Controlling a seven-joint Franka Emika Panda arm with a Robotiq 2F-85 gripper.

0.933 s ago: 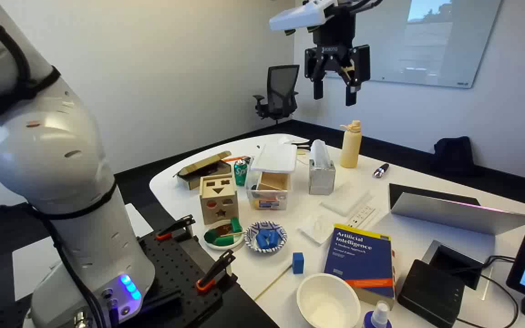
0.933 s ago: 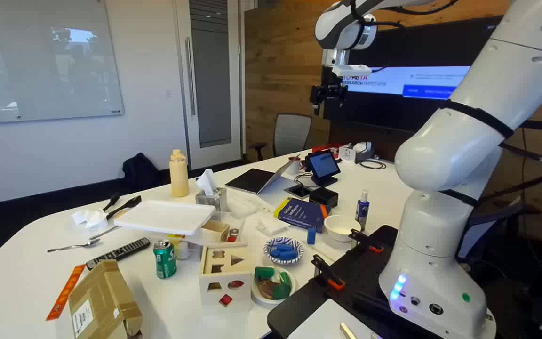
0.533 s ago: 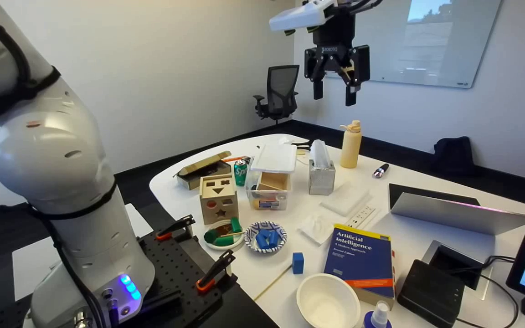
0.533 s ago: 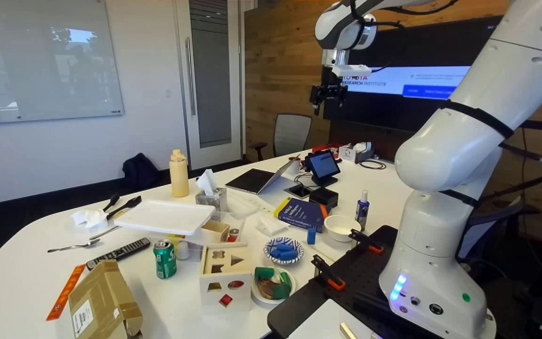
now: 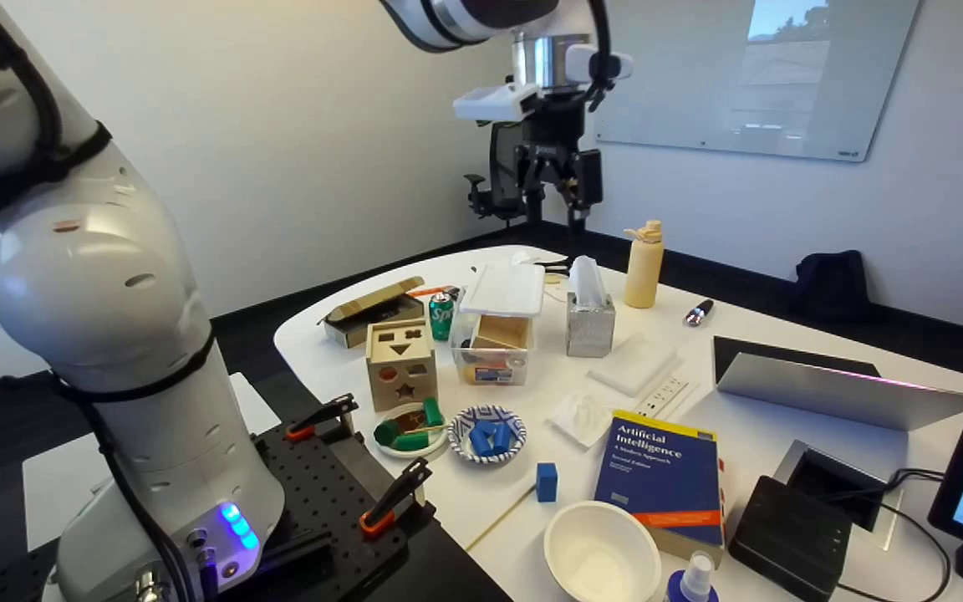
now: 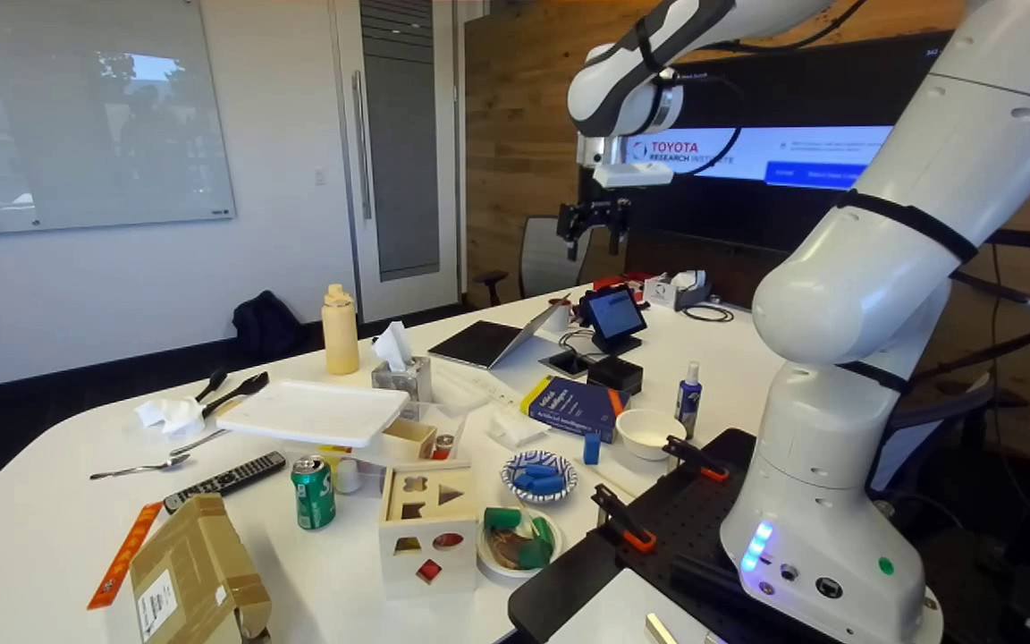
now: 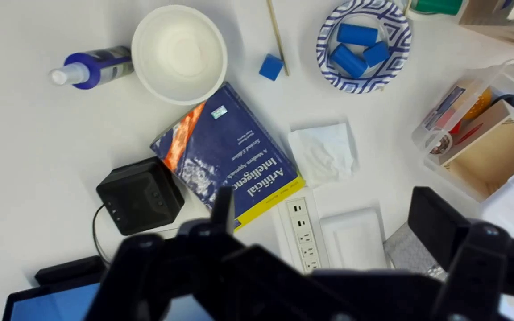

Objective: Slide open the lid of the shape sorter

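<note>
Since the earlier frame, the gripper [image 5: 555, 216] has dropped and shifted towards the shape sorter [image 5: 402, 368]; nothing on the tabletop [image 5: 490, 493] shows displacement. It is spread wide, grips nothing and points down; the height presumably lets it pass above the tissue box [image 5: 590, 330] and bottle [image 5: 644, 269]. The wrist view shows a power strip [image 7: 304, 236] within its span, well in from the robot-side edge. The shape sorter stands upright near that edge, towards its rounded corner; its lid [image 5: 399, 339] appears seated on top, the slide not yet begun. Green pieces [image 5: 434, 411] on a plate [image 5: 405, 454] and blue pieces [image 7: 358, 34] in a patterned bowl [image 7: 397, 62] seem grouped by colour for sorting. Side room is restricted: plate just beside on the edge side, plastic tub [image 5: 521, 364] near on the inward side, cardboard box [image 6: 198, 563] towards the corner. Approach from above appears unobstructed; the lid's sliding direction cannot be determined.
</note>
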